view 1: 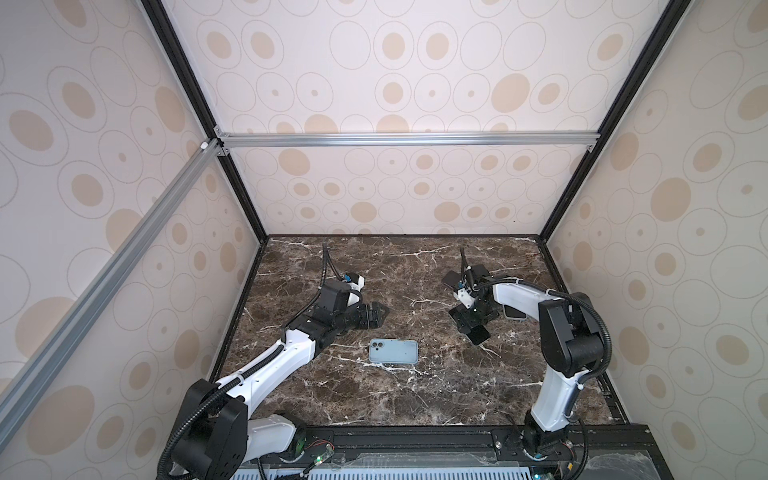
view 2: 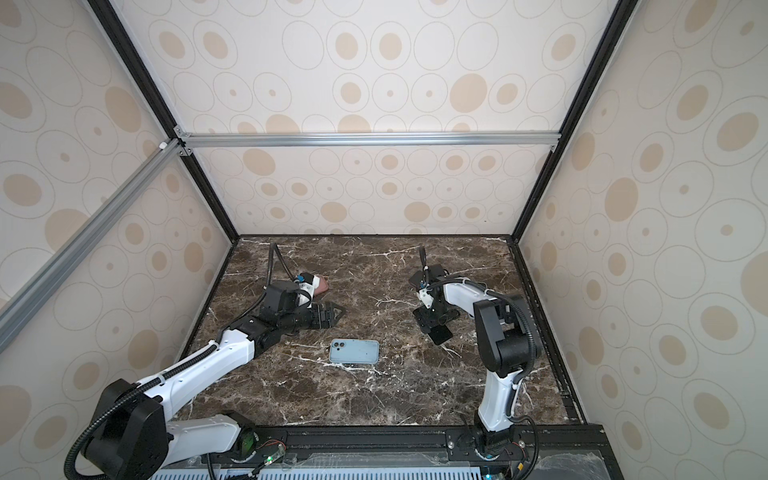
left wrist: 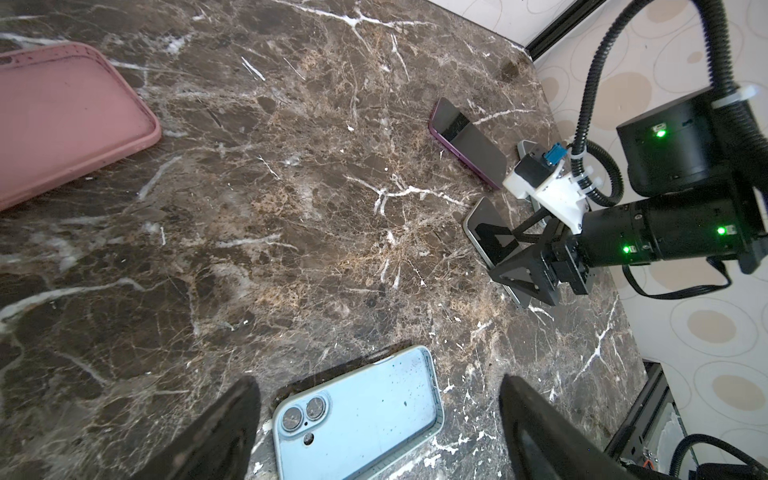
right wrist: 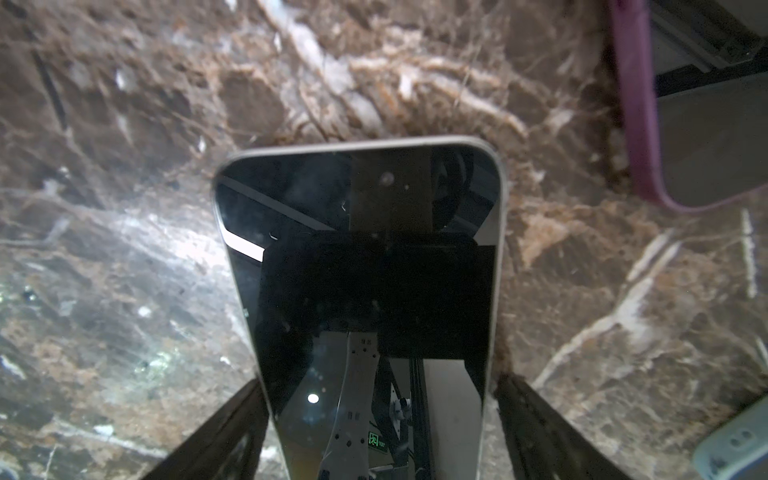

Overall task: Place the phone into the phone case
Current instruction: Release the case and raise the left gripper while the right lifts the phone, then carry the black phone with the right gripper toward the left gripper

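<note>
Near the middle of the brown marble table (view 1: 374, 399), a little toward its front edge: light blue phone case (view 1: 393, 351), lying flat, seen in both top views. Raised rim up, with 2 round camera rings at 1 end of the phone case (left wrist: 357, 415) in the left wrist view.

Toward the right edge of the surface, apart from the case: phone (right wrist: 361, 249), dark screen up, silver rim, flat as far as can be seen.

Astride the phone's 2 long sides: right gripper (right wrist: 380, 384), spread to about the phone's width. Squeezing or merely beside it, cannot tell; possibly touching on 1 side.

Just behind the case, above the surface: left gripper (view 1: 382, 316), spread wide, holding nothing.

Toward the back left corner: pink case (left wrist: 62, 120). Behind the right gripper: purple-rimmed phone (left wrist: 465, 141), screen up.
</note>
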`<action>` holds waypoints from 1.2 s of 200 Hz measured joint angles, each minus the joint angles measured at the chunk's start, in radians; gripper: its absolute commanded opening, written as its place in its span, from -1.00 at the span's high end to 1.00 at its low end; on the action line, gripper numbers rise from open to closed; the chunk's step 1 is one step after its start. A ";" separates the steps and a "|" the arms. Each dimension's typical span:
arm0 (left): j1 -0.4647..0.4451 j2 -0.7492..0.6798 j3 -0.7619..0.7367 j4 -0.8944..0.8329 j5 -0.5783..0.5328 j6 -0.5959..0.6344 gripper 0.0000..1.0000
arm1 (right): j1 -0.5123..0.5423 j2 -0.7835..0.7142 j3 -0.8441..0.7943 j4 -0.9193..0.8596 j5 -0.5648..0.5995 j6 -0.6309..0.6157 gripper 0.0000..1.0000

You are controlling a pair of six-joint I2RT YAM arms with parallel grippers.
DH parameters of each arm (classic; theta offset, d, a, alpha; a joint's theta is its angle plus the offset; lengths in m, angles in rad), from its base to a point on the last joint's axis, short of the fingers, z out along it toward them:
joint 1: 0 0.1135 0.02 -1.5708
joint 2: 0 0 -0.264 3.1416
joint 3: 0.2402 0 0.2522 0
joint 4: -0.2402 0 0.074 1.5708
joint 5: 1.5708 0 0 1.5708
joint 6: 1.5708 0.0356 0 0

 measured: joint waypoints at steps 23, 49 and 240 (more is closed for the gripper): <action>0.000 0.000 0.000 0.000 -0.003 0.000 -0.81 | 0.000 0.006 0.007 -0.006 0.003 0.001 -0.67; 0.001 0.000 0.000 0.001 -0.006 0.000 -0.81 | 0.000 0.006 0.007 -0.005 0.006 0.006 -0.60; 0.013 0.139 0.007 0.098 0.122 -0.027 -0.70 | 0.037 -0.193 -0.080 0.054 -0.142 0.055 0.52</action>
